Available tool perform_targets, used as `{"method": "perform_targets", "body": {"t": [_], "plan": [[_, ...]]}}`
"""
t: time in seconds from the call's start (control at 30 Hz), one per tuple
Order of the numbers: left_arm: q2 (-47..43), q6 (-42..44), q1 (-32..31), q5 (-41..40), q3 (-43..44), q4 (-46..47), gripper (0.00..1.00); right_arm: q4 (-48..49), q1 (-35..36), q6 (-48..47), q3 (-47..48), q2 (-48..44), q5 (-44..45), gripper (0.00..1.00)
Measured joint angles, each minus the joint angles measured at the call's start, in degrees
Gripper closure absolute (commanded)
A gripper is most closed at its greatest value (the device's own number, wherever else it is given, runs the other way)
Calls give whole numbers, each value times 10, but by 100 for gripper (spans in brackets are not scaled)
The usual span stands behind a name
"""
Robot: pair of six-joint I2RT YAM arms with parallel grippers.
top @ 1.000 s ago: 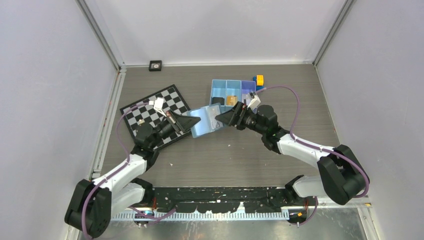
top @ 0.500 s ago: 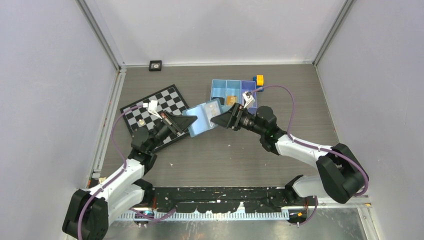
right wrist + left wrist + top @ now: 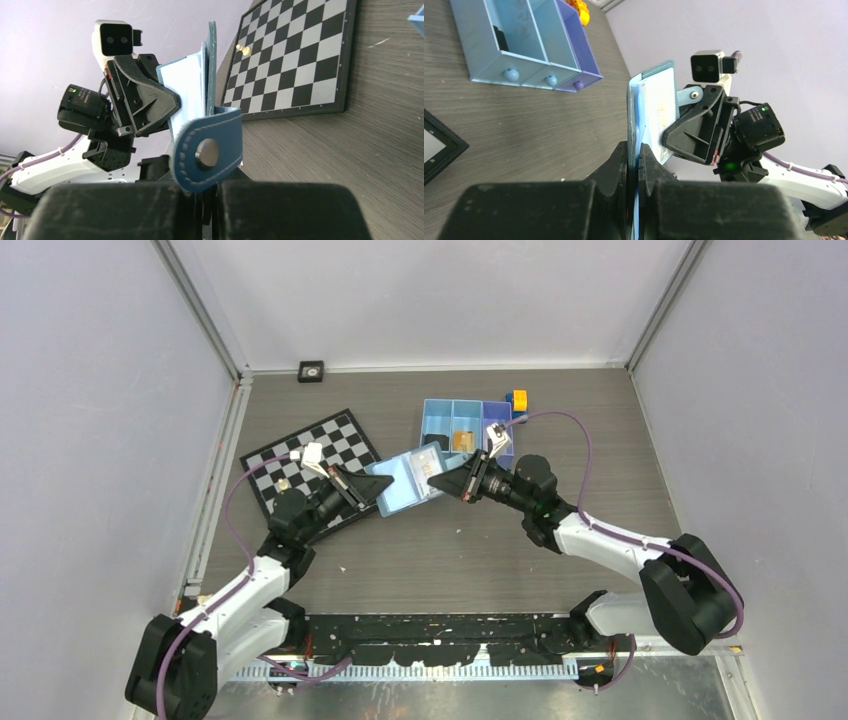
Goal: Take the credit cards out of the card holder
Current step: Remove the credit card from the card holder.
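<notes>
— What is on the table (image 3: pixel 450 550)?
— A chessboard (image 3: pixel 340 435) on the left and a blue tray (image 3: pixel 437 420) with three compartments at the back.
— And the card holder (image 3: pixel 400 483)?
— Open and lifted off the table, hanging between the board and the tray. The left gripper (image 3: pixel 634 150) is clamped on its left edge. The right gripper (image 3: pixel 210 187) has its fingers closed on the opposite edge.
— Any cards?
— A pale card (image 3: pixel 663 100) sits in the inner pocket. I cannot tell whether the right fingers pinch it too.
— Smaller details?
— The snap button (image 3: pixel 206 152) on its strap faces the right wrist camera.
</notes>
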Motion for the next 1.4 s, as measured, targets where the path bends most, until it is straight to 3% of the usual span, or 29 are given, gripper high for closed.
{"method": "perform_targets", "body": {"t": [0.23,0.27,0.4,0.47,0.6,0.77,0.9,1.0,1.13,1.3,1.4], "plan": [[-2,7,-2,-9,12,-52,86,-43,4,-11,0,-13,22,100],[-2,7,-2,-10,13,-56,81,-49,5,-12,0,-15,24,100],[-2,13,-3,-17,16,-70,34,-63,4,-19,0,-17,38,99],[-2,14,-1,-24,16,-77,27,-71,2,-21,0,-17,47,100],[-5,19,0,-40,18,-103,25,-85,-2,-21,0,-17,59,100],[-43,34,0,-103,39,-211,26,-106,-7,-22,0,-17,80,99],[-103,40,0,-153,43,-266,34,-135,-9,-25,0,-17,101,99],[-125,49,0,-150,38,-245,42,-145,-9,-26,0,-17,107,100],[-87,52,0,-99,37,-183,46,-144,-9,-26,0,-17,106,100],[19,41,-2,-28,40,-122,39,-129,-10,-25,0,-17,90,99],[68,28,-3,6,46,-103,29,-110,-10,-23,0,-17,80,100]]}}
